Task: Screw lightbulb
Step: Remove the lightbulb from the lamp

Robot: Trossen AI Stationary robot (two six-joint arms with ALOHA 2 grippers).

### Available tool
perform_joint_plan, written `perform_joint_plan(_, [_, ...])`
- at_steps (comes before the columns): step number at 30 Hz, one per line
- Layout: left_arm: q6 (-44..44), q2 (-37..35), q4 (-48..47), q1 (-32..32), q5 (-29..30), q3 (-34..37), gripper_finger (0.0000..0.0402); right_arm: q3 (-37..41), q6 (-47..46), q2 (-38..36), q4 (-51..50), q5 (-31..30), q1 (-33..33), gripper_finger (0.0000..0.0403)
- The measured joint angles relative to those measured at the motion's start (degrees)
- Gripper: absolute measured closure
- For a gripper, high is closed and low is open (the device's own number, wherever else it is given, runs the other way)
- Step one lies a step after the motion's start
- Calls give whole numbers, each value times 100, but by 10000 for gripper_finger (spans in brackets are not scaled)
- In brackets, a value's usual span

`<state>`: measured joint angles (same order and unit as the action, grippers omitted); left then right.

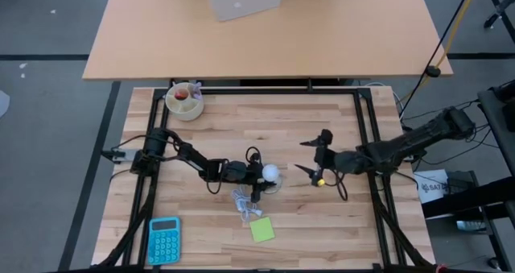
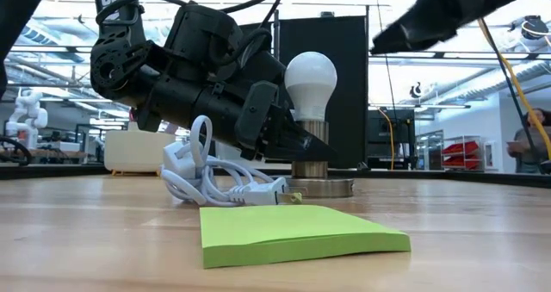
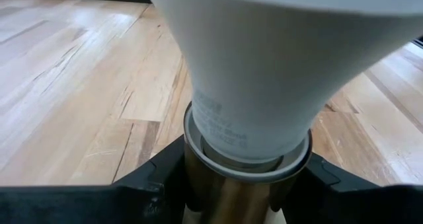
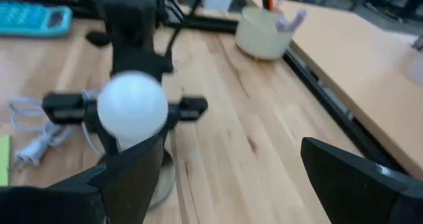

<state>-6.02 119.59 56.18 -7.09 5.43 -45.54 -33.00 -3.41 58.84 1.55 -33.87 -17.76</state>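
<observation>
The white lightbulb [image 2: 310,83] stands upright, its narrow base in a brass socket [image 3: 231,201] that rises from a round metal disc [image 2: 327,189] on the table. My left gripper [image 1: 257,176] reaches in low from the table's left and is shut on the socket just below the bulb [image 3: 264,72]. My right gripper [image 1: 309,156] hovers open and empty to the right of the bulb, facing it [image 4: 129,105]. My left gripper pinches the brass socket barrel [image 3: 198,191] between its two fingers [image 3: 155,181], just under the white collar of the bulb. The fingers come nearly level from the table's left, slanting a little down. Socket and bulb stand upright, the disc resting on the table.
A coiled white cable [image 2: 215,184] lies beside the disc, and a green pad of sticky notes [image 1: 261,229] lies nearer. A blue calculator [image 1: 164,239] is at the near left and a cream cup [image 1: 185,101] at the far left.
</observation>
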Motion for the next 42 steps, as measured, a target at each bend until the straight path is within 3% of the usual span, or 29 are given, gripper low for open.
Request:
perform_joint_plan(6, [0, 0, 2, 3, 2, 0, 220, 610, -911, -22, 215, -380, -338, 51])
perform_joint_plan(13, [0, 0, 2, 4, 6, 0, 220, 1700, -1069, 297, 2954, -344, -492, 51])
perform_joint_plan(16, [0, 0, 2, 4, 54, 0, 220, 1790, -963, 576, 3455, -312, -490, 51])
perform_joint_plan(26, [-2, 0, 2, 13, 383, 2, 220, 1346, -532, 1744, 4356, 67, -485, 51])
perform_joint_plan(42, [-114, 0, -1, 22, 881, 7, 220, 25, -365, 3492, 4505, -320, -239, 51])
